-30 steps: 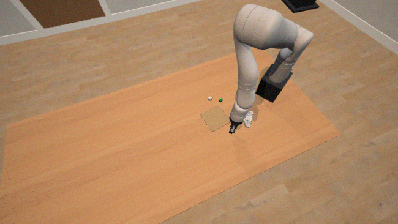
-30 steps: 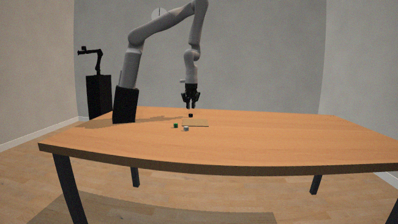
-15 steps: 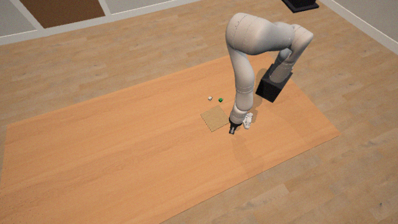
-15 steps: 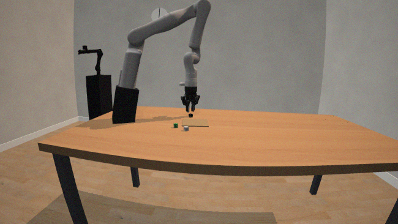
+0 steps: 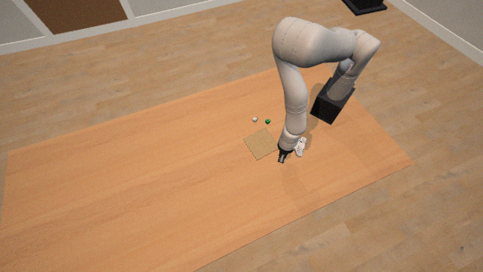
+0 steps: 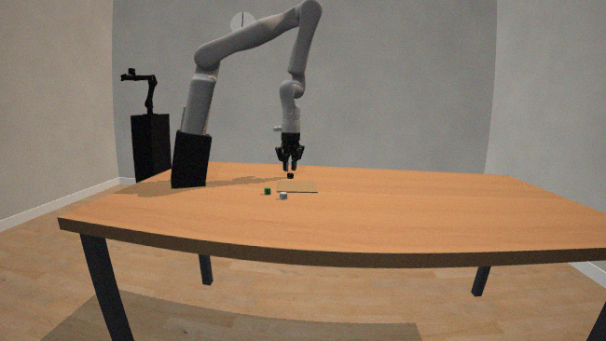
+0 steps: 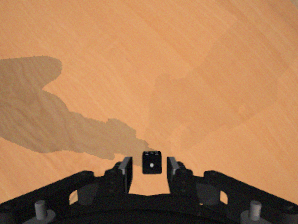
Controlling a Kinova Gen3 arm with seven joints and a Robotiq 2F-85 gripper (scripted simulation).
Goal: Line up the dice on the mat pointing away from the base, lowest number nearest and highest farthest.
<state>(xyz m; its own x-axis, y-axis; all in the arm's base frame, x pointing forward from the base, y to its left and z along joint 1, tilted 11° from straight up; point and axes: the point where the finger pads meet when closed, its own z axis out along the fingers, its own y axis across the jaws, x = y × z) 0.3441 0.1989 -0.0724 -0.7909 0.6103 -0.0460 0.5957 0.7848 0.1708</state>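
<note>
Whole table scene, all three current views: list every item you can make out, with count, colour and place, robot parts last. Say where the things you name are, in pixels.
black die (image 6: 290, 176) (image 7: 152, 162): one, black, on the table below the tool
green die (image 5: 267, 121) (image 6: 267, 191): one, green, on the table beside the mat
white die (image 5: 255, 119) (image 6: 283, 196): one, white, on the table beside the mat
mat (image 5: 261, 144) (image 6: 297, 187): one, tan, flat on the table
table (image 5: 148, 178) (image 6: 373, 224) (image 7: 125, 40): one, orange-brown wood, under dice and mat
second arm (image 6: 150, 93): one, black, on a black pedestal behind the table
arm (image 5: 296, 89) (image 6: 300, 42): one, light grey, reaching over the table
mounting block (image 5: 327, 109) (image 6: 190, 160): one, black, under the arm
tool (image 5: 281, 160) (image 6: 290, 167) (image 7: 149, 166): one, black, partly open above the black die
</note>
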